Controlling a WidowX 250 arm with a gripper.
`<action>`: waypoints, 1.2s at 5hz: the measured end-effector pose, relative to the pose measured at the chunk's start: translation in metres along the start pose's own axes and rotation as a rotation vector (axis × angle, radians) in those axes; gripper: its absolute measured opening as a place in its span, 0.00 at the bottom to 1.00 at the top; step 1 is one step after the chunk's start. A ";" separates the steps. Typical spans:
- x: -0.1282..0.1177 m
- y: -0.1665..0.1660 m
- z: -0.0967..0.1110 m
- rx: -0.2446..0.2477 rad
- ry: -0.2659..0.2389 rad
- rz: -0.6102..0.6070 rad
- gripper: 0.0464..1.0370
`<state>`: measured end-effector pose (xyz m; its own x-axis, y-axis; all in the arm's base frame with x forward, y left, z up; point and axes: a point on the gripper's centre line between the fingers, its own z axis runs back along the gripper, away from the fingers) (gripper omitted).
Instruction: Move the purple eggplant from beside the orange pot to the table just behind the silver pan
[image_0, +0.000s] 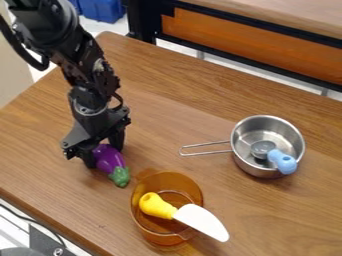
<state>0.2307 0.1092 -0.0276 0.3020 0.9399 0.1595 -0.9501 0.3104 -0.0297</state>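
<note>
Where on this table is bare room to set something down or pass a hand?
Bare wood lies between the black gripper and the steel saucepan, up to the far edge, and between the saucepan and the lower right corner. Crowded: the purple toy eggplant, between the gripper's fingers, nearly meets the translucent amber pot.

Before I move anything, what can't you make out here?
In the camera view:
- Eggplant: far end, behind the gripper
- Orange pot: part of its floor, under the knife
- Pan: part of its floor, under the blue tool
- Table: right side, cut off by the edge
</note>
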 end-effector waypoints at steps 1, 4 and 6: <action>0.004 -0.018 0.010 -0.009 0.026 -0.014 0.66; 0.031 -0.115 0.047 -0.071 -0.039 0.174 0.66; 0.010 -0.154 0.041 -0.014 -0.042 0.483 0.66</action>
<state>0.3773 0.0651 0.0188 -0.1770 0.9705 0.1634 -0.9797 -0.1579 -0.1235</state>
